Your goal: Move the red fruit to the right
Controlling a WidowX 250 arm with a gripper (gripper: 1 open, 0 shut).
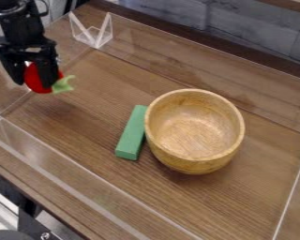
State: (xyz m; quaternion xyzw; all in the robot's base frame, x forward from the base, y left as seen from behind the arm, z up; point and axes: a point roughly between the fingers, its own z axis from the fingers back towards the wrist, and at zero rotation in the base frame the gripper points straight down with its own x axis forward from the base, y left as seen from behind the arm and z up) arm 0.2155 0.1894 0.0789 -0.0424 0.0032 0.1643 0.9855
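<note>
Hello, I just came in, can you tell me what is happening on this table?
One robot arm is handling a small red toy fruit with a green leafy tip. Its gripper has its jaws shut on the fruit and holds it above the wooden table at the far left of the view. To the right, a flat green block lies beside a wooden bowl, which looks empty. The fruit is meant to go to the right, and it is not yet set down there.

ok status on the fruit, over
Gripper shut on red fruit, lifted off the table. Green block and bowl sit to its right.
</note>
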